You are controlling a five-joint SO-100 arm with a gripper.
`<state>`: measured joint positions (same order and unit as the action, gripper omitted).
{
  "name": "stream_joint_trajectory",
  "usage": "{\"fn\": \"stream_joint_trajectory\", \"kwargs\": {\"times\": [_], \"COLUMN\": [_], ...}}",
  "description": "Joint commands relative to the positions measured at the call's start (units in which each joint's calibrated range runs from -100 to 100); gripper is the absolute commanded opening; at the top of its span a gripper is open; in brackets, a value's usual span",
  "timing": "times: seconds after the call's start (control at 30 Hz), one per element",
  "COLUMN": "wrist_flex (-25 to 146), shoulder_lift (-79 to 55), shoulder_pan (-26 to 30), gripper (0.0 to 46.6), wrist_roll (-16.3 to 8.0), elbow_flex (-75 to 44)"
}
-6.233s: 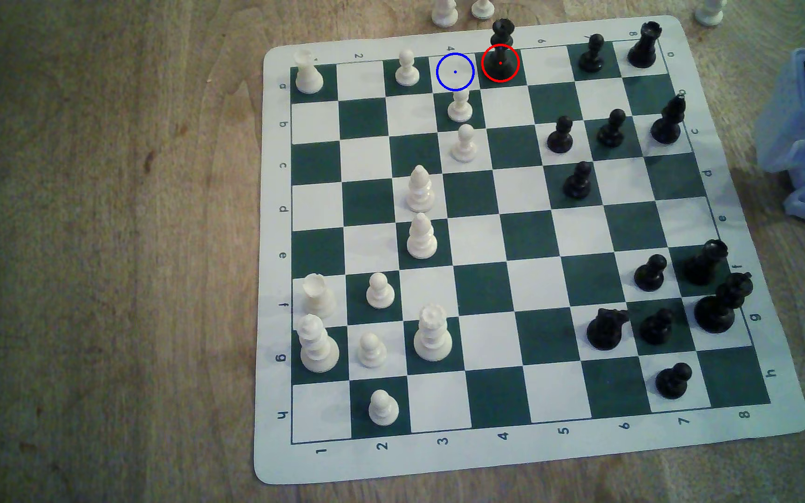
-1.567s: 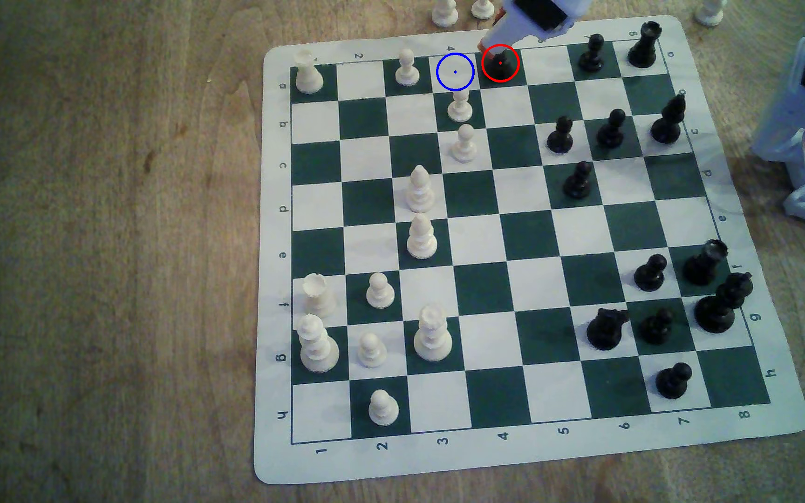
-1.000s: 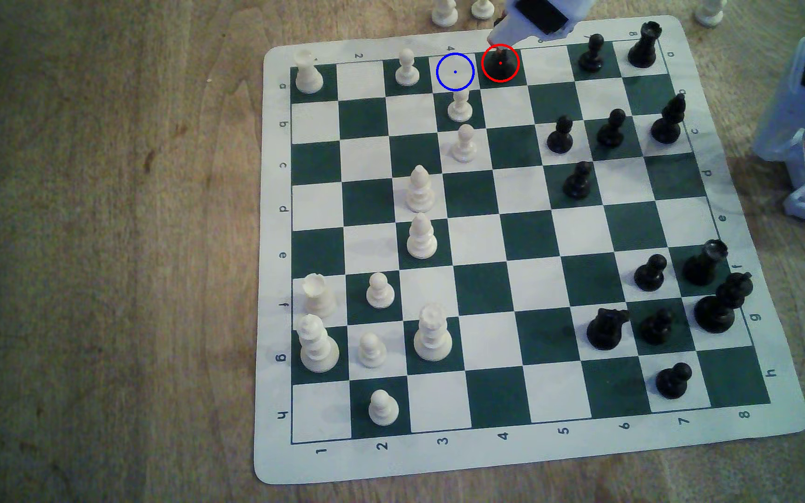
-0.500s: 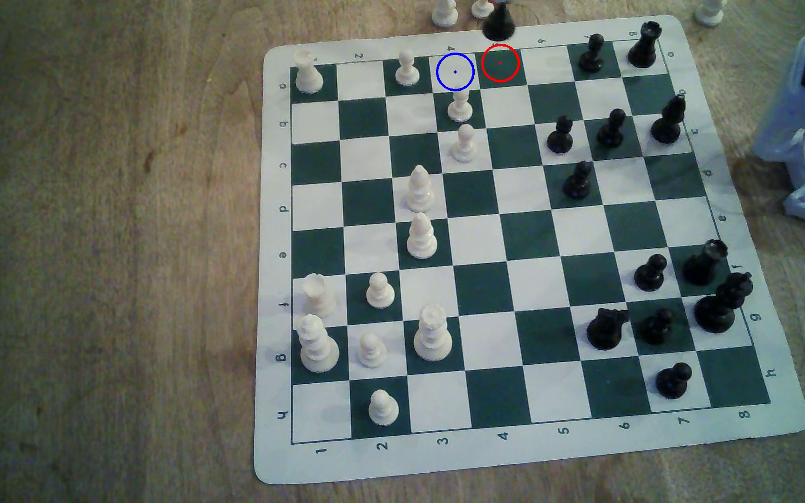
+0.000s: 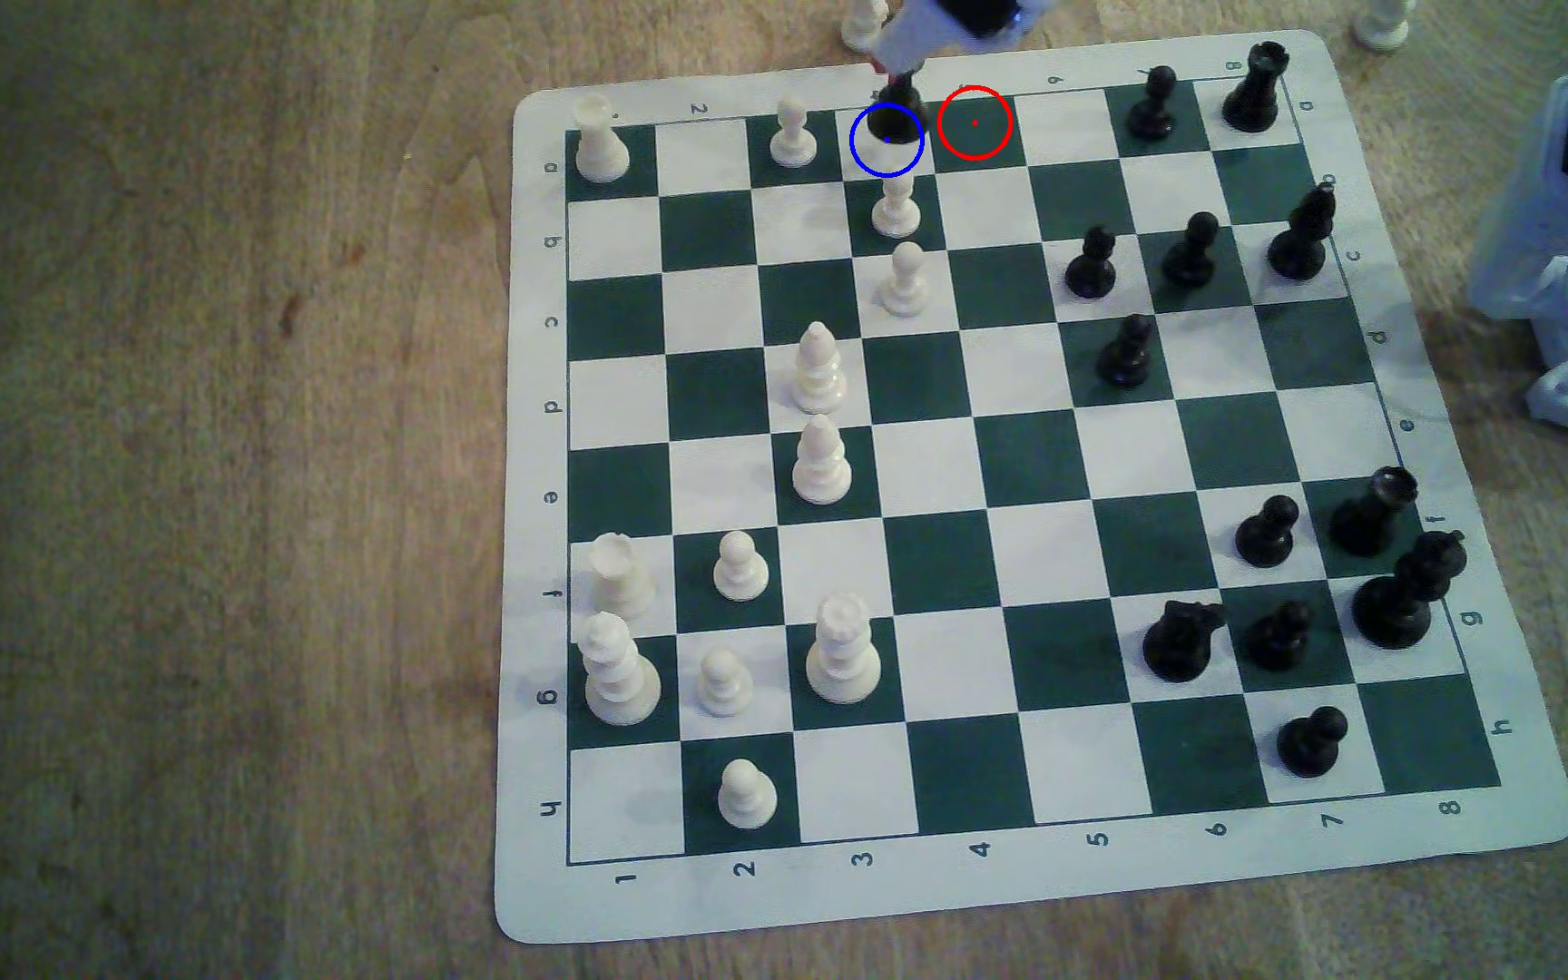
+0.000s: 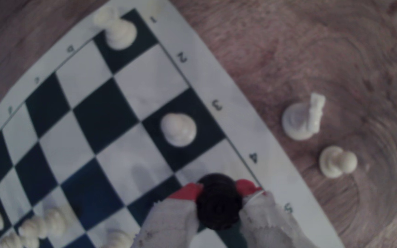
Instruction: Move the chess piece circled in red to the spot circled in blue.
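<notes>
Wrist view shows pincer (image 6: 219, 190) clamping the chess piece (image 6: 217, 202) over the spot (image 5: 867, 160)

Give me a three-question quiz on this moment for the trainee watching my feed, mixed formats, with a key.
1. True or false: the gripper is shut on the black chess piece.
2. Multiple choice: the piece's base shows over A) the red-ringed square, B) the blue-ringed spot, C) the board's margin.
3. Which piece stands on the square next to the spot, toward the exterior view's left?

Key:
1. True; the red-tipped fingers press both its sides.
2. B, though whether it touches down cannot be told.
3. A white pawn.
</notes>
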<state>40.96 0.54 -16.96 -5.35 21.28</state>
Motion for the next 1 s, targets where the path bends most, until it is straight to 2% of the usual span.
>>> {"fn": "stream_joint_trajectory", "kwargs": {"times": [0.0, 0.83, 0.87, 0.9, 0.97], "wrist_flex": [-1.23, -3.86, -3.86, -3.86, -3.86], "shoulder_lift": [0.22, -1.22, -1.22, -1.22, -1.14], "shoulder_pan": [-0.13, -0.44, -0.52, -0.52, -0.52], "gripper": [0.3, 0.3, 1.7, 6.8, 13.0], "wrist_roll": [-0.05, -0.10, -0.10, -0.10, -0.10], "elbow_flex": [-5.33, -3.42, -3.33, -3.15, -2.88]}}
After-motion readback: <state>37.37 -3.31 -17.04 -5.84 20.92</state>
